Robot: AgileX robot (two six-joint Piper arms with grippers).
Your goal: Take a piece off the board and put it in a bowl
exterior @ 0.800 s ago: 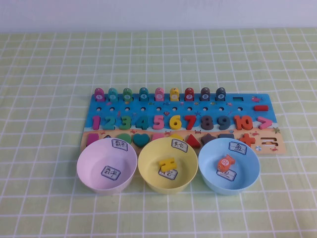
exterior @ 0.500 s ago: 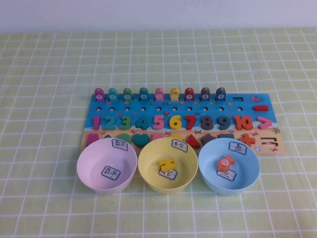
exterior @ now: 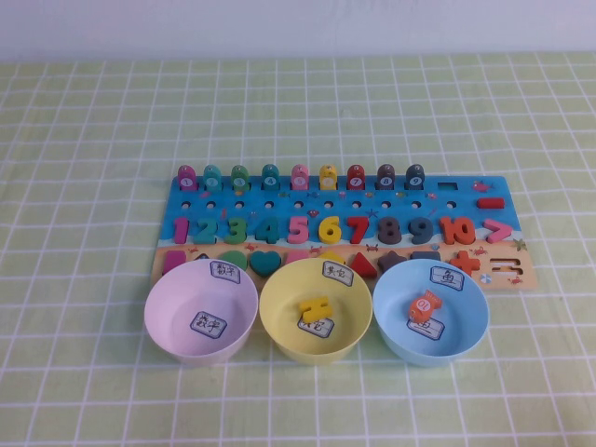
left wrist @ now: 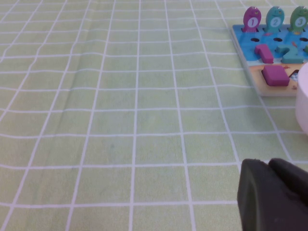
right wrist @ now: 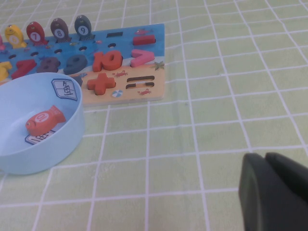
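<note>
Your left claw (left wrist: 274, 197) is hovering low over the table (left wrist: 120, 120), short of the board's (exterior: 447, 191) left end; your right claw (right wrist: 276, 192) is hovering off its right end. Both claws are shut and empty. The piece (exterior: 187, 175), marked 1, is standing first in the board's back row. An orange fish (exterior: 426, 304) marked 10 is lying in the bowl (exterior: 470, 326).
</note>
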